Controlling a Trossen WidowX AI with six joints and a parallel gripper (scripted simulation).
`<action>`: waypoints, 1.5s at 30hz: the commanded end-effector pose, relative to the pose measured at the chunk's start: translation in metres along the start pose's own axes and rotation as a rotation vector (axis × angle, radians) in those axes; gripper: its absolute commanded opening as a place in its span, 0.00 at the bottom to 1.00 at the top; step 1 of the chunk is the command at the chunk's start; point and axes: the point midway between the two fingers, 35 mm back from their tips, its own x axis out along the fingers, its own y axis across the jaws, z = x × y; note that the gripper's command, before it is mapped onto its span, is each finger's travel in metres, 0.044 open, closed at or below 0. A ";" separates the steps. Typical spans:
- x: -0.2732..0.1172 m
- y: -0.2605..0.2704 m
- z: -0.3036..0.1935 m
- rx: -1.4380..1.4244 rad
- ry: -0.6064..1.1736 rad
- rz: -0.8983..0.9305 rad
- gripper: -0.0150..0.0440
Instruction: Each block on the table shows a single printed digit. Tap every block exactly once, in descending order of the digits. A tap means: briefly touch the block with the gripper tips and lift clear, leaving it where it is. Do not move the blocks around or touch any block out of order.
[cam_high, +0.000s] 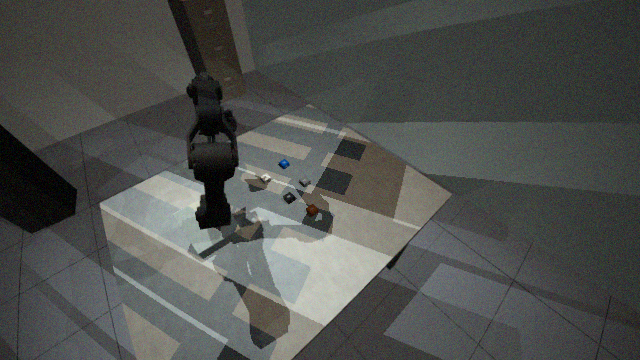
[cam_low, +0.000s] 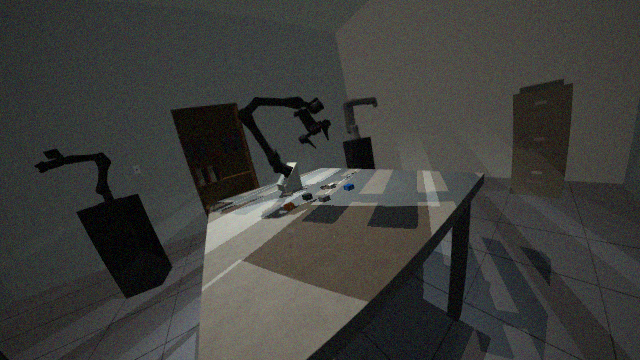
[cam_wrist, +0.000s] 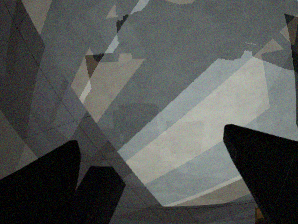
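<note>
Five small blocks lie apart on the table: a blue block (cam_high: 284, 163) (cam_low: 349, 187), a white block (cam_high: 265, 178) (cam_low: 329, 186), a grey block (cam_high: 304, 182) (cam_low: 324, 198), a black block (cam_high: 289, 198) (cam_low: 307, 196) and an orange block (cam_high: 312, 210) (cam_low: 289, 206). Their digits are too small to read. My gripper (cam_low: 321, 142) (cam_wrist: 153, 141) is open and empty, high above the table, touching no block. No block can be made out in the wrist view. In the top view the fingers cannot be made out.
The table (cam_high: 350, 280) (cam_low: 280, 310) carries patches of light and shadow. The white base (cam_low: 291, 184) of my arm stands at the table's far side in the exterior view. Two other arms stand on dark pedestals (cam_low: 125, 245) (cam_low: 358, 153) off the table.
</note>
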 end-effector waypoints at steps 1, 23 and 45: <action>-0.019 -0.010 0.061 -0.068 -0.076 -0.005 0.93; -0.090 -0.231 0.279 -0.380 -0.193 -0.455 0.93; -0.066 -0.191 0.257 -0.383 -0.192 -0.446 0.93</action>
